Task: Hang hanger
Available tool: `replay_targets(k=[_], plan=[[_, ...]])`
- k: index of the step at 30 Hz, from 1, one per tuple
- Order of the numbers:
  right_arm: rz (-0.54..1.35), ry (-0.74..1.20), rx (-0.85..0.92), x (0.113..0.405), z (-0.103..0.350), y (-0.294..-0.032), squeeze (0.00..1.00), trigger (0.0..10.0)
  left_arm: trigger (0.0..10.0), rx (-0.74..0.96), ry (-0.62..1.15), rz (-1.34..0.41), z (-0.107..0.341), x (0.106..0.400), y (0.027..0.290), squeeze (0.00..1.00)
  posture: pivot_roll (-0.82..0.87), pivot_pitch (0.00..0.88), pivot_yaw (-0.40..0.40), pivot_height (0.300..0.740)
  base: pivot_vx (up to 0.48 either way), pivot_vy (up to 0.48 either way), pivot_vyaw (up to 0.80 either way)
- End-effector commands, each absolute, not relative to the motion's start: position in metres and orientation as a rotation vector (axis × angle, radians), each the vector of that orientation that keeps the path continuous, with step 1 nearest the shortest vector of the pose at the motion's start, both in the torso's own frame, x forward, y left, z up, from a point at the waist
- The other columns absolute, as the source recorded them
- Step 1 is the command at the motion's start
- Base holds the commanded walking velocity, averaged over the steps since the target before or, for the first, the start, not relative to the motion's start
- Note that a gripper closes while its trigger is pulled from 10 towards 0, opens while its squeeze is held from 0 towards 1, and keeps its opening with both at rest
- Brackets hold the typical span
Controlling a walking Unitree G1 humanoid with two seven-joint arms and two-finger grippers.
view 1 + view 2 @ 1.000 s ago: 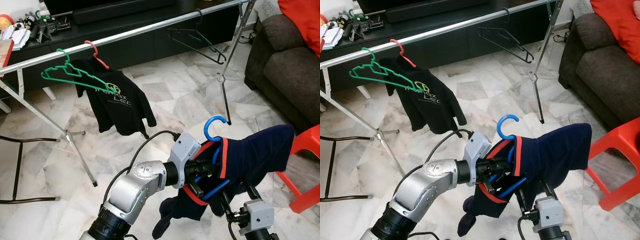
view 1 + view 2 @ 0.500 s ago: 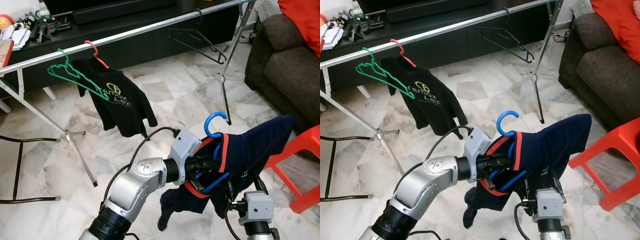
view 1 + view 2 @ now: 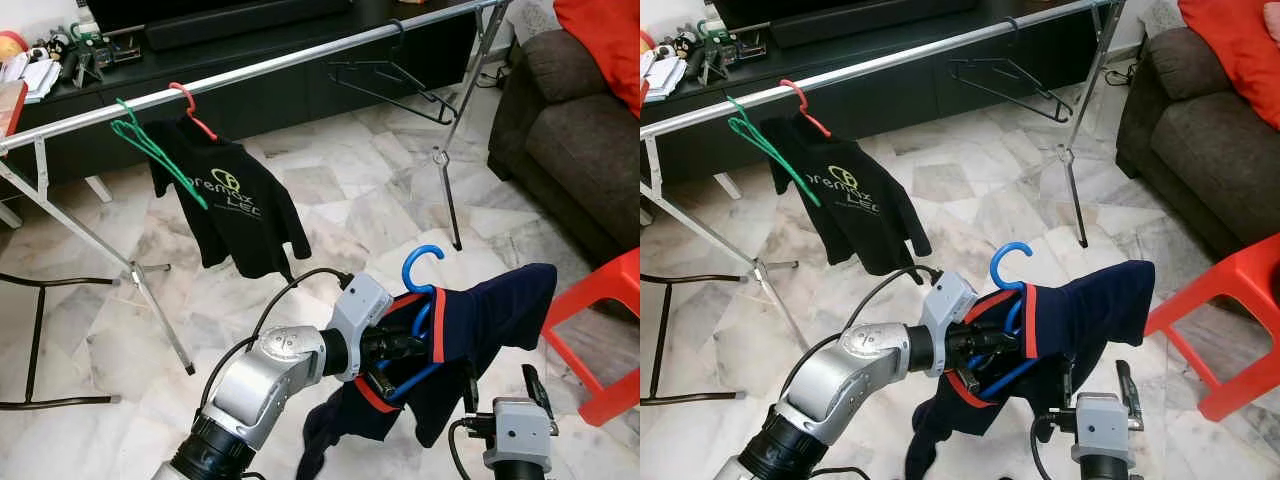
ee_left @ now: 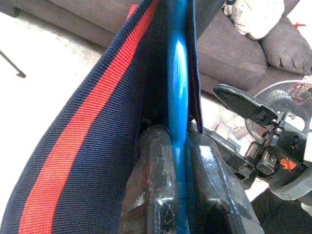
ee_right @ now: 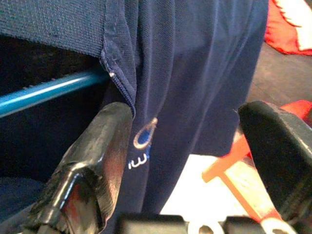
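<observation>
A blue hanger (image 3: 421,262) carries a navy shirt (image 3: 490,315) with a red-trimmed collar. My left gripper (image 3: 398,352) is shut on the blue hanger inside the collar; in the left wrist view its fingers (image 4: 153,195) pinch the blue hanger (image 4: 176,97). My right gripper (image 3: 500,388) stands open just below the shirt's hem, and in the right wrist view the navy shirt (image 5: 195,73) hangs between its spread fingers (image 5: 105,146) without being gripped. The metal rail (image 3: 280,62) of the drying rack runs across the far side.
On the rail hang a green hanger (image 3: 150,145), a red hanger with a black shirt (image 3: 225,190) and a black hanger (image 3: 395,75). A dark sofa (image 3: 570,130) stands at the right, a red chair (image 3: 600,330) close beside the shirt. The rack's leg (image 3: 450,200) stands ahead.
My right gripper has let go of the shirt and moved sideways, open. The shirt's right side has sagged. The green hanger has swung round on the rail.
</observation>
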State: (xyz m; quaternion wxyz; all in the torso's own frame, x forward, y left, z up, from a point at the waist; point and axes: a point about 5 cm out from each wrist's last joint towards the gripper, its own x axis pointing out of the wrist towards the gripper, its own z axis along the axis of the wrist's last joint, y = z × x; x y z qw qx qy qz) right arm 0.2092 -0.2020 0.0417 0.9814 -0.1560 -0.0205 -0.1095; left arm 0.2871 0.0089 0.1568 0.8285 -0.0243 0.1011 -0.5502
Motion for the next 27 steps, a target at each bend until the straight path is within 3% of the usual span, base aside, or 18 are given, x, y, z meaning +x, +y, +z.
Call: replay_targets(k=[1,9,16,27], plan=[[-0.236,0.01,-0.315,0.203,0.032,-0.201,0.0,10.0,10.0,-0.055,0.194,-1.185,0.162,0.286,0.006,0.0,-0.11,0.223,0.072,0.74,0.0,0.0,0.0],[-0.086,-0.003,-0.203,0.21,0.029,-0.185,0.0,10.0,10.0,-0.056,0.184,-1.188,0.164,0.285,0.006,0.0,-0.11,0.226,0.074,0.74,0.0,0.0,0.0],[-0.036,0.033,-0.215,0.218,0.025,-0.184,0.0,10.0,10.0,-0.059,0.182,-1.195,0.165,0.284,0.005,0.0,-0.1,0.225,0.073,0.74,0.0,0.0,0.0],[0.155,0.146,-0.125,0.212,0.005,-0.163,0.0,10.0,10.0,-0.052,0.182,-1.194,0.164,0.285,0.006,0.0,-0.1,0.229,0.074,0.74,0.0,0.0,0.0]])
